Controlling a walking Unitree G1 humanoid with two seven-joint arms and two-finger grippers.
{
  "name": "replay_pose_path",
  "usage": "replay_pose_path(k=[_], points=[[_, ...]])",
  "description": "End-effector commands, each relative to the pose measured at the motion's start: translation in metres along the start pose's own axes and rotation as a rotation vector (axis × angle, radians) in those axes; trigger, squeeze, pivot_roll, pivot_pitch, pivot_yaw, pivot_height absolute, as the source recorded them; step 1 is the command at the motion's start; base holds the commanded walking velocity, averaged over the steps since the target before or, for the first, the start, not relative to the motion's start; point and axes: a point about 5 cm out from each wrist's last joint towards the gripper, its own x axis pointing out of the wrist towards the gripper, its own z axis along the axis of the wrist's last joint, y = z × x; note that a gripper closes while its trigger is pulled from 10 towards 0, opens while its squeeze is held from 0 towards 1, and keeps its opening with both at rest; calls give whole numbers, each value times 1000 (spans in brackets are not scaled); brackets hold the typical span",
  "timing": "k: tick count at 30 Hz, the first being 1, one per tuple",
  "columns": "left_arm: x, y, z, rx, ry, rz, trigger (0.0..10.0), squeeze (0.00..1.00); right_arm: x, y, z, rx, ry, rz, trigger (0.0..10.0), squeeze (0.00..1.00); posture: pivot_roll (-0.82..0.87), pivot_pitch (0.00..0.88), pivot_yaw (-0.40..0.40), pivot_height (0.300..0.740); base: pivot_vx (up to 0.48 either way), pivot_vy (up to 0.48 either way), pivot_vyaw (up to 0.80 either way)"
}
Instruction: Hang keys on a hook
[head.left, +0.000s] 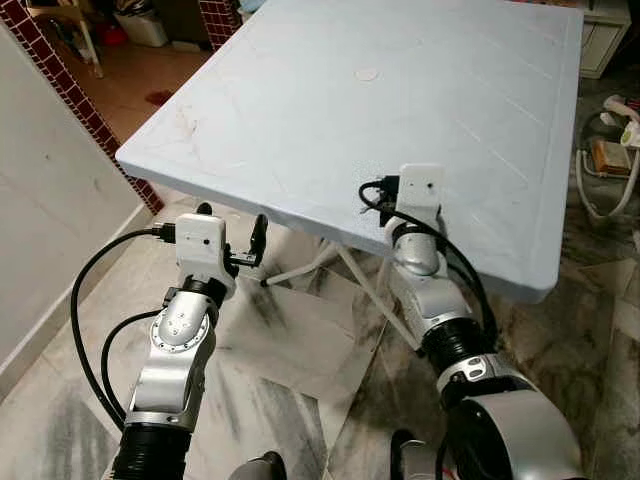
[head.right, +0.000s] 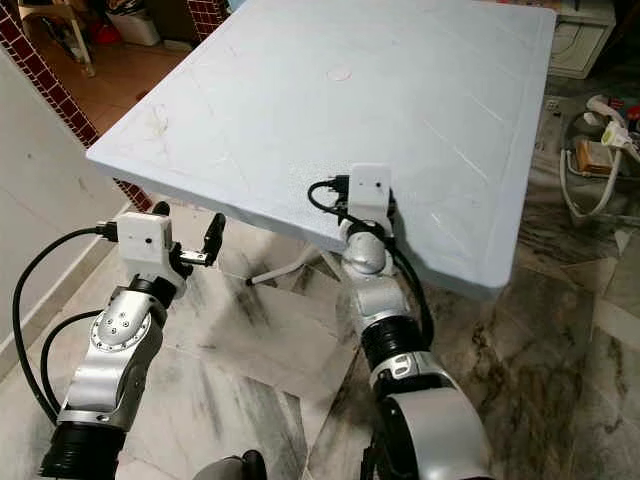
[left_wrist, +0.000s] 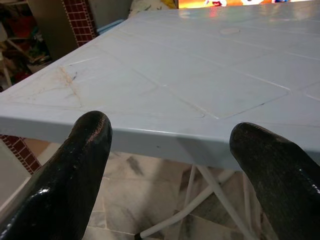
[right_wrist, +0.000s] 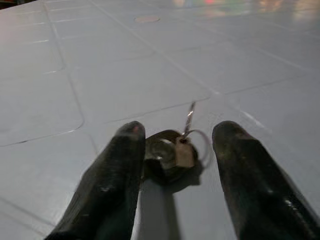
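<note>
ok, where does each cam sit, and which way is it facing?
Left eye, right eye: on the head, facing forward and down at the table; both silver arms show.
Left wrist: on the left arm, facing the table's edge; left gripper open, off the table.
Right wrist: on the right arm, over the tabletop; right gripper open around the keys.
All four share the table.

Two head cameras sit side by side up high. They look forward and down at the pale blue table (head.left: 330, 110) and both arms, and they share almost the same scene. The left wrist camera sits low, just before the table's near edge, and looks along the left hand (left_wrist: 170, 145) across the top. The right wrist camera is very close above the tabletop, looking along the right hand (right_wrist: 175, 135) at the keys (right_wrist: 172, 155).
</note>
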Motion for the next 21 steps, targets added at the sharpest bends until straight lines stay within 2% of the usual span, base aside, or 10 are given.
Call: replay_pose_path(k=[1,8,21], points=[[-2,7,2,10,0,18,10000,0,0,8,4,7,-5,10,0,0,6,228,125,740,0,0,0],[-1,8,3,11,-2,22,10000,0,-1,13,2,2,0,24,0,0,13,226,120,740,0,0,0],[-3,11,3,22,0,29,10000,0,7,3,7,0,-5,-14,0,0,26,221,126,740,0,0,0]])
